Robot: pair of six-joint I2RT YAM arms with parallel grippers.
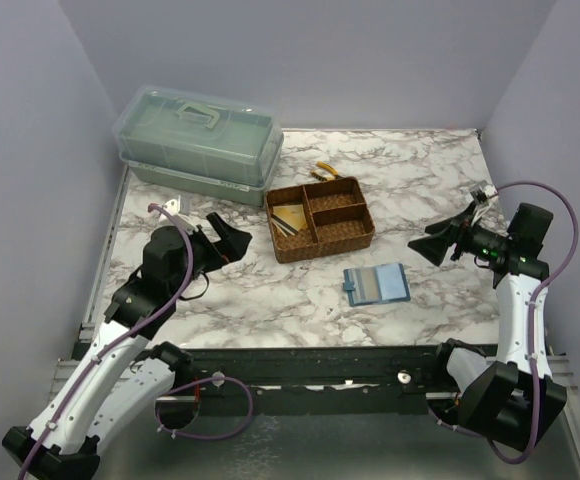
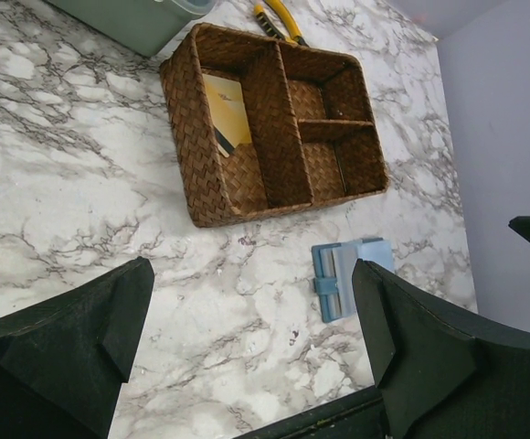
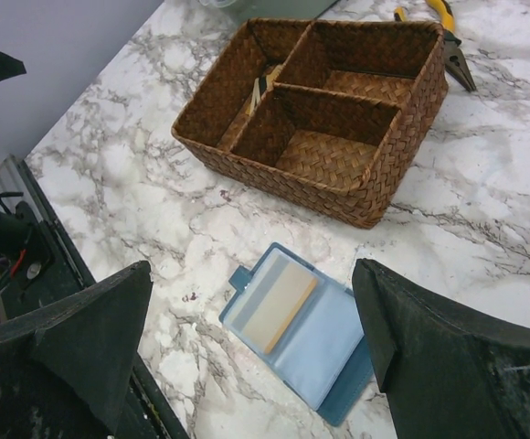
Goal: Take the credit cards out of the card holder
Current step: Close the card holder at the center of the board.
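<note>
Two tools wait above the table (image 1: 270, 300), the left tool (image 1: 232, 236) and the right tool (image 1: 428, 245), each with its fingers spread wide and nothing between them. The card holder (image 3: 302, 334) lies open and flat just under the right tool's camera; in the top view it is at about 8 o'clock from that tool and 5 o'clock from the woven tray (image 1: 325, 243). No card shows in the pockets of the holder, and the credit cards (image 2: 227, 114) lean in the tray's long compartment, at 9 o'clock within it. By the look of it the job is done, with the cards already in the tray. The next move probably falls to both tools: draw back and leave the holder as it is. Whether any card still sits hidden in the clear sleeves, or in the pale opposite pocket, cannot be told. The tray wall cuts off the cards inside, so they cannot be counted.
</note>
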